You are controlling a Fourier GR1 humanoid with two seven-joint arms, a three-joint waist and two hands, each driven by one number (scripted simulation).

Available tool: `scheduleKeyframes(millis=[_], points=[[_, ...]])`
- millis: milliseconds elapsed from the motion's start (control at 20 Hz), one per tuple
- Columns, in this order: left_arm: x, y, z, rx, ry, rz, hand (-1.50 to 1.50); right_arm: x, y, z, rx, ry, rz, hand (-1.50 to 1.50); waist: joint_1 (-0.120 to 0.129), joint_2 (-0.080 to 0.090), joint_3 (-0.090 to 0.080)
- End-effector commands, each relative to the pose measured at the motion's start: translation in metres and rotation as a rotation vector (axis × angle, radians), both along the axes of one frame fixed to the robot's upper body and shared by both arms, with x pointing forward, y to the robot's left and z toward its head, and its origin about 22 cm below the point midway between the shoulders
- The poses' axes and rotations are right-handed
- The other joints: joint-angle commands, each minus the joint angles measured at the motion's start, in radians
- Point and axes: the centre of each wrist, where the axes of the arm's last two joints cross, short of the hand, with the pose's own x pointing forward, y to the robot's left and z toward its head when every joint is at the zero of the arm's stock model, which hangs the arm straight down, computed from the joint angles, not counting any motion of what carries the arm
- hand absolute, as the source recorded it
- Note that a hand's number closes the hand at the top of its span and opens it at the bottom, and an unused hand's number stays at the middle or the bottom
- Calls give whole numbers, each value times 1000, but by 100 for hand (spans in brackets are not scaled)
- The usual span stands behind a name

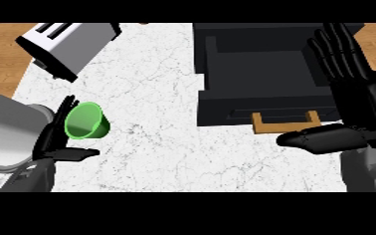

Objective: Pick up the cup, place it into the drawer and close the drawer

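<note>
From the head view I have the green cup (87,121) standing upright on the white marble counter (154,89), low on the left, its open mouth turned up. My left hand (53,140) sits right against it: the straight fingers run up along the cup's left rim, and the thumb sticks out to the right just under the cup. I think the fingers touch the rim, but from this angle I cannot be sure, and nothing is curled round it, so I read that hand as released.

My right hand (343,99) is well apart from the cup, over at the right edge, fingers extended upward over the right side of the dark drawer (257,74), thumb pointing left just below the wooden handle (286,124). It holds nothing. The drawer stands pulled out, its inside dark. A silver toaster (67,45) sits tilted at the upper left.
</note>
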Motion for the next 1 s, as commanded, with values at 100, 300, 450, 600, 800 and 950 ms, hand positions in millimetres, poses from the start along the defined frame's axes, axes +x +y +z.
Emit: scheduleKeyframes(millis=[100, 300, 450, 600, 800, 950], points=[[1, -1, 0, -60, -77, -69, -150, 9, -7, 18, 2, 3, -4, -150, 0, 2, -1], [-2, -7, -6, -82, -111, -72, -150, 12, -3, 10, -5, 7, 4, -150, -2, 6, -2], [13, -22, -2, -99, -90, -115, -150, 7, -1, 17, -4, -7, 4, -150, -5, 2, -1], [12, -39, -10, -155, -98, -156, -150, 7, 2, 8, 8, 10, 19, -150, -7, 3, -1], [10, -41, -13, -254, -119, -198, 150, 7, -5, -1, -11, 14, 4, -150, -5, 5, -2], [32, -32, 10, -96, -285, -101, 150, 4, -7, 6, -23, -3, 4, -150, -14, 5, -2]])
